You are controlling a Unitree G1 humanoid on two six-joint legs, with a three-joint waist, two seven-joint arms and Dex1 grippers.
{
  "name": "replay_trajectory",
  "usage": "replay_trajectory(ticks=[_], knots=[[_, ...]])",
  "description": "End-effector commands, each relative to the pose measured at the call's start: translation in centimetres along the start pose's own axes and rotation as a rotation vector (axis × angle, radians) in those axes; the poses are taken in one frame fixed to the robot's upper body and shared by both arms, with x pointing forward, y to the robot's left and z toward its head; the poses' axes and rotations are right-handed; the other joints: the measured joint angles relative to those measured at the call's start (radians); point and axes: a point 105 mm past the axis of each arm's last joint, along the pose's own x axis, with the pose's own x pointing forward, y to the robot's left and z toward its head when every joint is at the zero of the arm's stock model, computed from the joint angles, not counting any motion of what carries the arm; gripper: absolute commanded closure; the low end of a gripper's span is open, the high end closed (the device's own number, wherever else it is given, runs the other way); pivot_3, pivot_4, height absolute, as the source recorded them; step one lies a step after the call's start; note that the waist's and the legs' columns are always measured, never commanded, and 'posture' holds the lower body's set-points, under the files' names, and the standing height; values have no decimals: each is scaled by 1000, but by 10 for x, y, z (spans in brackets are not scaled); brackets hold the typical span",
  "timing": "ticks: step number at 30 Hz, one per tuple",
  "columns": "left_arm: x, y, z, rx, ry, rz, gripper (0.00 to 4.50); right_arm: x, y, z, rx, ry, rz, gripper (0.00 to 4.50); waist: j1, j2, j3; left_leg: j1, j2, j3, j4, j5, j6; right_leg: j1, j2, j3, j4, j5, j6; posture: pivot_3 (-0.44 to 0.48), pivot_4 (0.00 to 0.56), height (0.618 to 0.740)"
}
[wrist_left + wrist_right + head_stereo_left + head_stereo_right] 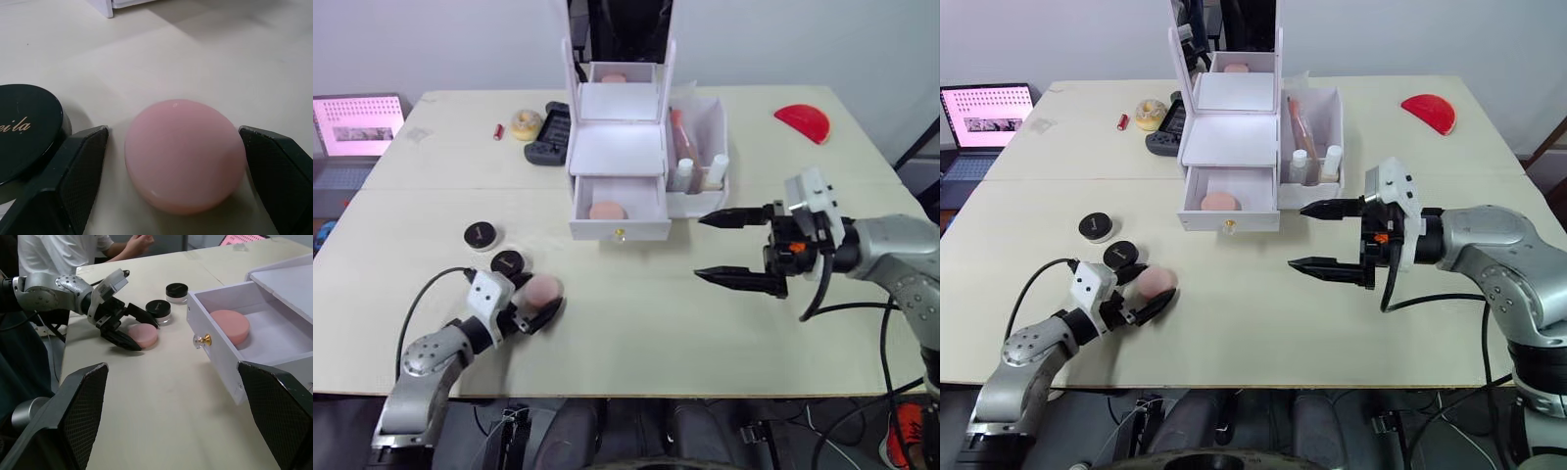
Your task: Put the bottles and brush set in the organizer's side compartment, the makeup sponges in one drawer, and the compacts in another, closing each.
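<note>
One pink makeup sponge (540,290) lies flat on the worktop (636,333) at near left, between the fingers of the left end effector (534,305), which sits wide around it with a gap on the left side only, not yet gripping. Sponge is likely very light, soft, squashy and slightly grippy; best taken across its round rim with a gentle pinch low on the sides, since a hard squeeze would deform it and it could spring out. Two black compacts (481,234) (507,262) sit just beyond the left end effector, one close by a finger, so a bump is possible. Left arm is low, forearm near the worktop edge, fingers pointing right and slightly far.

Right end effector (720,249) hovers at mid right, wide and holding nothing, fingers pointing left toward the organizer (617,147). Bottom drawer (619,210) is pulled out with another pink sponge (607,211) already inside; their reflection shows in the mirror. Bottles (717,169) stand in the side compartment (707,127) on the right of the organizer.
</note>
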Motion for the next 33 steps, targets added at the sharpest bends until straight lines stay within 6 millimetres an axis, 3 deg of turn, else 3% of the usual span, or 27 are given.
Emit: replay_trajectory(ticks=[1, 3, 4, 6, 8, 15, 22, 25, 30, 33], knots=[[1, -4, -4, -42, 6, -14, 30, -2, -1, 12, -48, -32, -18, 0, 0, 0, 0, 0, 0, 0, 0, 0, 0, 0, 0, 0, 0, 0, 0, 0, 150, 740], [0, -5, -4, -59, 5, -21, 30, -2, -2, 12, -50, -33, -22, 0, 0, 0, 0, 0, 0, 0, 0, 0, 0, 0, 0, 0, 0, 0, 0, 0, 150, 740], [-1, -6, -4, -64, 7, -23, 266, -3, -2, 12, -51, -34, -24, 0, 0, 0, 0, 0, 0, 0, 0, 0, 0, 0, 0, 0, 0, 0, 0, 0, 150, 740], [-1, -7, -4, -66, 12, -28, 821, -3, -2, 12, -52, -34, -28, 0, -1, 0, 0, 0, 0, 0, 0, 0, 0, 0, 0, 0, 0, 0, 0, 0, 150, 740], [-2, -7, -4, -69, 13, -31, 1753, -2, -3, 12, -53, -35, -31, 0, -1, 0, 0, 0, 0, 0, 0, 0, 0, 0, 0, 0, 0, 0, 0, 0, 150, 740], [-8, -11, 14, -45, -18, -57, 1837, -1, -5, 11, -54, -41, -40, 0, -2, 0, 0, 0, 0, 0, 0, 0, 0, 0, 0, 0, 0, 0, 0, 0, 150, 740], [-24, -15, 77, -1, -74, -193, 1837, -3, -10, 8, -56, -40, -69, 0, -2, 0, 0, -1, 0, -1, 0, 0, 0, -1, 0, 0, 0, -2, -3, 0, 150, 740], [-29, -11, 127, 19, -113, -322, 1837, -4, -13, 5, -55, -35, -88, 0, 0, -1, 1, 0, 0, -1, 0, 0, 0, -1, 1, 0, 1, -2, -3, 0, 150, 740], [-3, -4, 175, 94, -163, -428, 1837, -3, -14, 1, -58, -32, -107, 0, -3, -1, 1, 0, -1, -2, 0, 0, 0, 1, 2, -2, 0, 0, 0, 0, 150, 740], [27, -5, 197, 111, -186, -516, 1837, -3, -13, -1, -61, -32, -122, 0, -4, -1, 1, 0, -1, -1, 0, 0, 0, 0, 3, -2, 1, 0, 1, 0, 150, 740]])
